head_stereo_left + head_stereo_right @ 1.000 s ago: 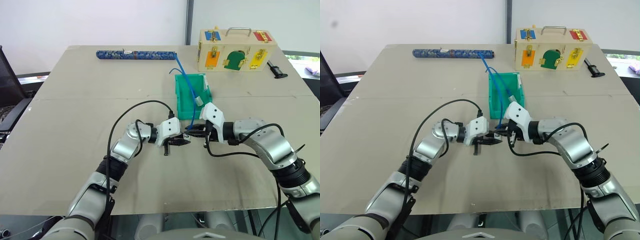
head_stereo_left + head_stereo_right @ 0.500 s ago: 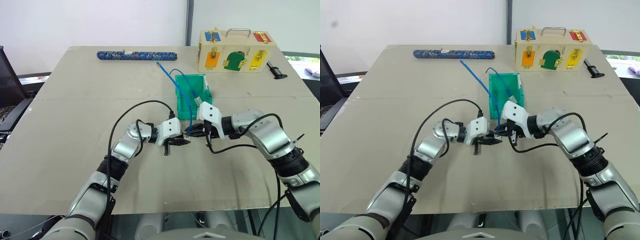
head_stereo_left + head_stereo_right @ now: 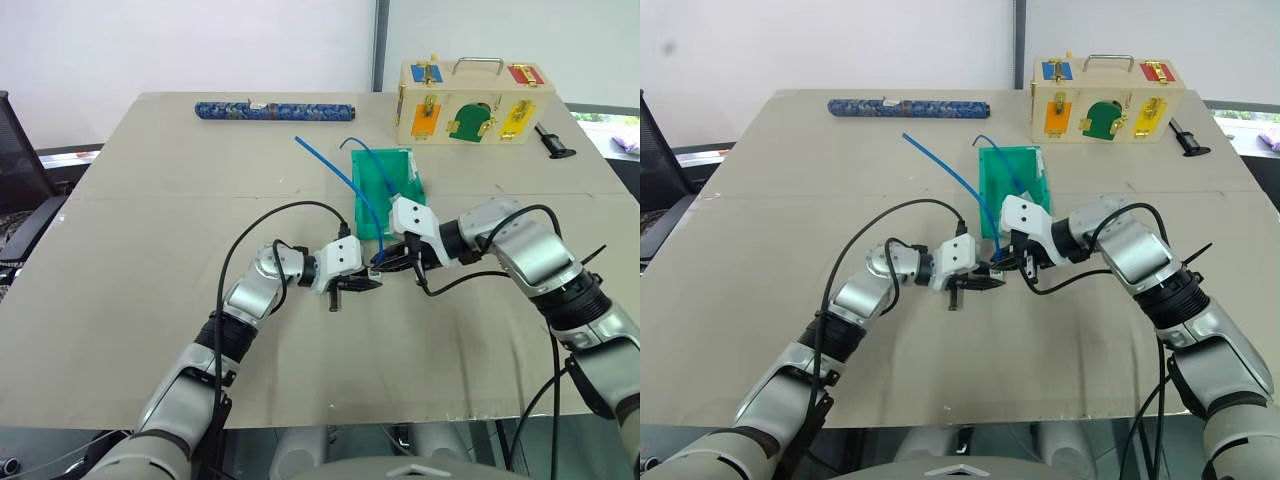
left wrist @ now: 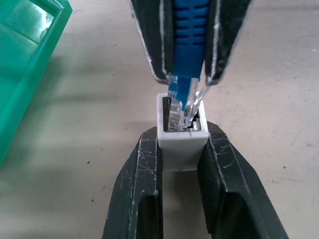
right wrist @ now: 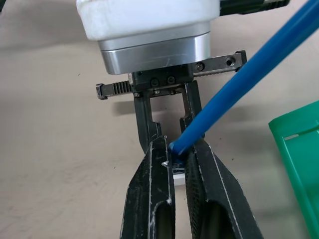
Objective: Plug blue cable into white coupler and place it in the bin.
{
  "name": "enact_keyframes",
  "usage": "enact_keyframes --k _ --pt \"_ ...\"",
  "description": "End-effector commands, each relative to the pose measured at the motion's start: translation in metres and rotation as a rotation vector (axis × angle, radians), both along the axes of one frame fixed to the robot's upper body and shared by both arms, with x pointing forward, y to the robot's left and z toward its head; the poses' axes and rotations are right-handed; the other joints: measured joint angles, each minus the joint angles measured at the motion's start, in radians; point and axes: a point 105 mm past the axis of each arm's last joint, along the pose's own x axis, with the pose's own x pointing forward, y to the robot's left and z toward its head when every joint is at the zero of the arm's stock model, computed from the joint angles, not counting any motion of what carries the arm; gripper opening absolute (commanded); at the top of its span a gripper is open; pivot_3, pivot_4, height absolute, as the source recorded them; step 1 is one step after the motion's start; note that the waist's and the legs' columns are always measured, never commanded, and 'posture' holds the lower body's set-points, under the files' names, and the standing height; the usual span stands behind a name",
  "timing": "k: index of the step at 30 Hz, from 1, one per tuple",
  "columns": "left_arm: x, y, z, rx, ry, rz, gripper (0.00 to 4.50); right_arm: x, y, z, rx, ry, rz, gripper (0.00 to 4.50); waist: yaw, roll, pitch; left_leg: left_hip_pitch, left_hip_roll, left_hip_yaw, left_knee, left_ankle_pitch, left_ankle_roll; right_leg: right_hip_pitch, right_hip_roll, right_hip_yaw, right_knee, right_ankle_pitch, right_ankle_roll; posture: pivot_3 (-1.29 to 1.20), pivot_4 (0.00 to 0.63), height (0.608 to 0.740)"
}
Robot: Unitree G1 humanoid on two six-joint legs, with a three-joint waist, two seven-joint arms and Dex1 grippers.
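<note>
The left gripper (image 4: 182,149) clamps the white coupler (image 4: 182,133), the right gripper (image 4: 187,74) pinches the blue cable (image 4: 188,30) — its plug sits only partway in, so a tilted push could jam it.

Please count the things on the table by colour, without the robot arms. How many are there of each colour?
Blue: 3, the blue cable, a second cable, a patterned roll
White: 1, the white coupler
Green: 1, the bin
Wooden: 1, a latch box
Black: 1, a small tool
Total: 7

bin (image 4: 30,74) cut off by edge | white coupler (image 5: 177,170) mostly hidden between claw fingers
</note>
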Motion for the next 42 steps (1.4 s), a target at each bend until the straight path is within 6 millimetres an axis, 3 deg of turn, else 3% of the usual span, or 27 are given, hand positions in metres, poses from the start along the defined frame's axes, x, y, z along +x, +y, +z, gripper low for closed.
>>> enact_keyframes --k 1,18,25,38,42 --pt "-0.002 -0.002 -0.002 0.004 -0.006 -0.002 0.36 -0.003 -0.004 -0.015 -0.063 0.057 -0.001 0.0 0.0 0.0 0.0 0.0 0.0 0.0 0.0 0.0 0.0 0.0 0.0 0.0 0.0 0.0 0.0 0.0 0.15 0.74" --pt "-0.003 -0.002 -0.005 -0.001 -0.001 -0.005 0.36 -0.004 -0.003 -0.007 -0.053 0.059 0.017 0.0 0.001 0.0 0.0 0.0 -0.001 0.0 0.0 0.0 0.0 0.0 -0.001 0.0 0.0 0.0 0.0 0.0 0.15 0.74" --pt "-0.004 -0.004 -0.004 0.0 -0.011 -0.013 0.36 0.005 -0.002 -0.009 -0.049 0.037 -0.025 0.0 0.0 0.0 0.0 0.0 -0.001 -0.001 0.0 0.0 0.0 0.0 -0.001 0.0 0.0 0.0 0.0 0.0 0.15 0.74" --pt "-0.003 -0.004 -0.003 -0.004 -0.01 -0.01 0.36 0.012 -0.006 -0.018 -0.071 0.054 -0.036 0.0 -0.001 0.0 0.0 0.0 -0.001 -0.001 0.0 0.0 0.0 0.0 -0.001 0.0 0.0 0.0 0.0 0.0 0.15 0.74" --pt "-0.002 -0.005 -0.003 -0.006 -0.01 -0.007 0.36 0.008 -0.007 -0.031 -0.109 0.05 0.001 0.0 0.0 0.0 -0.001 0.0 -0.001 -0.001 0.0 0.0 0.0 0.001 -0.001 -0.001 0.0 0.0 0.0 0.0 0.15 0.74"
